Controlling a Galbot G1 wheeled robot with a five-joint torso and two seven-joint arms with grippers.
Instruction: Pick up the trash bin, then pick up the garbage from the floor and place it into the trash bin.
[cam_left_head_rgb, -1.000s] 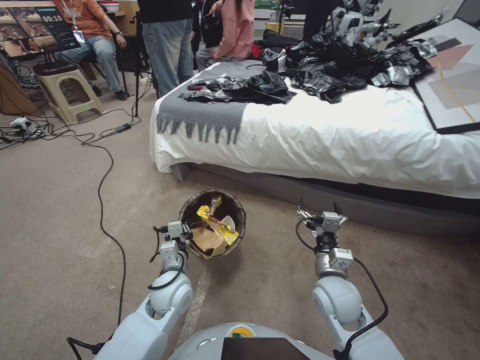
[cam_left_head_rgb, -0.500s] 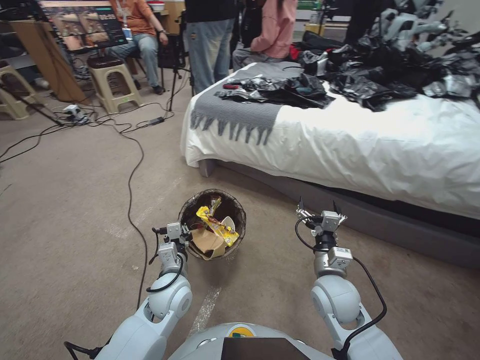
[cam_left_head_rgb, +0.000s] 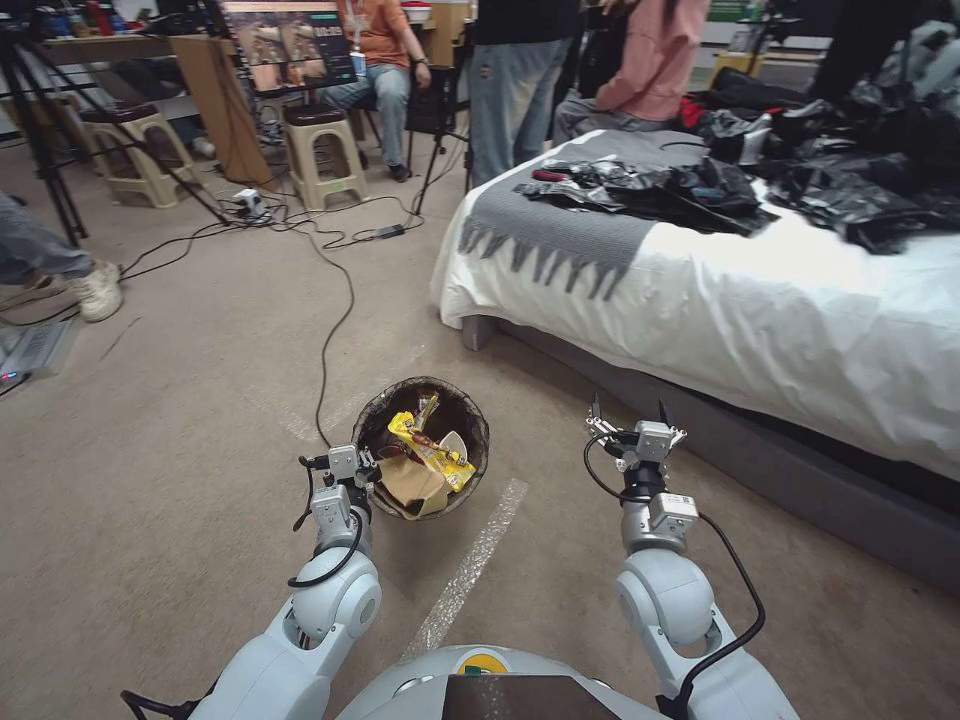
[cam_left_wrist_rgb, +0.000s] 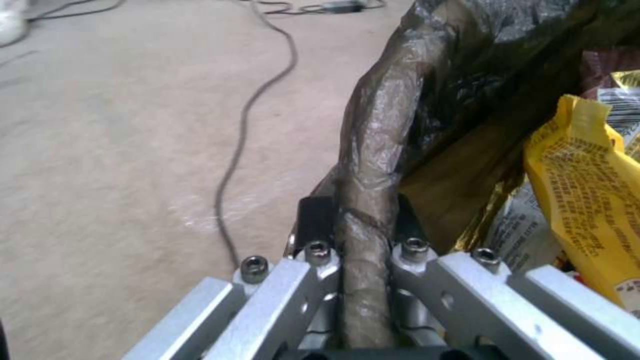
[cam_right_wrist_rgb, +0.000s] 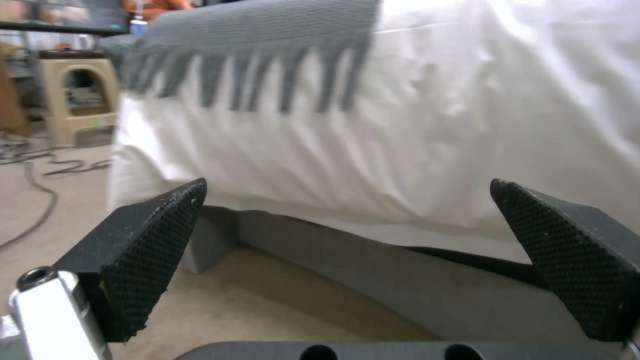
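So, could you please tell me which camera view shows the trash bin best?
The head view: the whole trash bin shows, its rim clamped by the left gripper. The left wrist view shows the bagged rim close up; the right wrist view faces the bed.

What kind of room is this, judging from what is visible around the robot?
Probably a mock bedroom inside a lab or test space: a bed with white cover and grey fringed blanket stands on carpet, while loose cables, plastic stools and a monitor sit nearby.
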